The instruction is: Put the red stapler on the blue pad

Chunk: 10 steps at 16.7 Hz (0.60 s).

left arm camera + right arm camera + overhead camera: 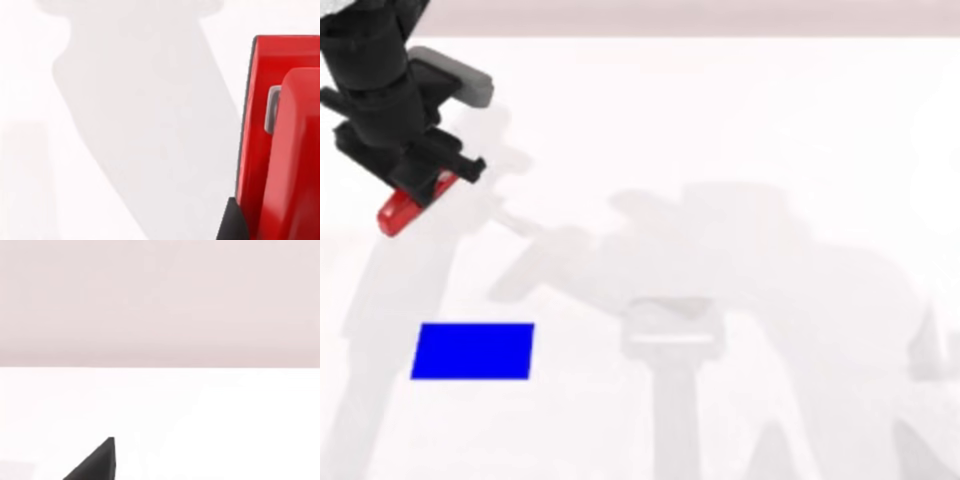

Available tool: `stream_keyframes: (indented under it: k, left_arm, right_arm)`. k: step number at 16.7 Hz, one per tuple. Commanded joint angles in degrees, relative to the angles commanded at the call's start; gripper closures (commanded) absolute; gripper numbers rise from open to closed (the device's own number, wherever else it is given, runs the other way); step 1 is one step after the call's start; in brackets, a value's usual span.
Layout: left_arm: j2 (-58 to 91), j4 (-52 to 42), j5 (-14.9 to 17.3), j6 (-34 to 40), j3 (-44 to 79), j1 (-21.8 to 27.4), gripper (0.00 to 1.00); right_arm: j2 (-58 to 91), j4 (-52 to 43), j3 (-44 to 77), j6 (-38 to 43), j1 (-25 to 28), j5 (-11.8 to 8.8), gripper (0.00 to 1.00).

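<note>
White desk, stapler at ten o'clock under the left tool, pad at seven o'clock.

The red stapler (400, 209) is covered at its upper end by the left tool (425, 178); whether it is gripped or the fingers stand apart cannot be told. The blue pad (472, 351) lies well apart, toward six o'clock of the stapler, with only bare desk (740, 130) between and nothing in the way. The right arm is hardly seen.

A rendered simulation bench is shown, not a lived-in room. A plain white counter (740, 120) without texture is seen, bounded at the far edge by a flat pale pink backdrop (160, 295). Only soft grey shadows of arms are cast across it, and flat, evenly coloured shapes are laid on it.
</note>
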<state>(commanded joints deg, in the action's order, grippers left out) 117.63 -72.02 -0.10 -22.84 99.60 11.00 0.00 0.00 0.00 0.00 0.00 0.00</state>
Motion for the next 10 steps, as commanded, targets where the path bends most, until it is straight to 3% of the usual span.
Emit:
stream_keyframes:
  k: [4,10]
  left_arm:
    - [-1.53,0.44,0.03,-3.99,-1.84,0.9,1.0]
    - [-9.05,2.52,0.14,-23.46,-11.99,4.23,1.0]
  right_arm:
    - [0.0,0.0,0.0,0.0,0.0,0.0,0.0]
    - [0.0,0.0,0.0,0.0,0.0,0.0,0.0]
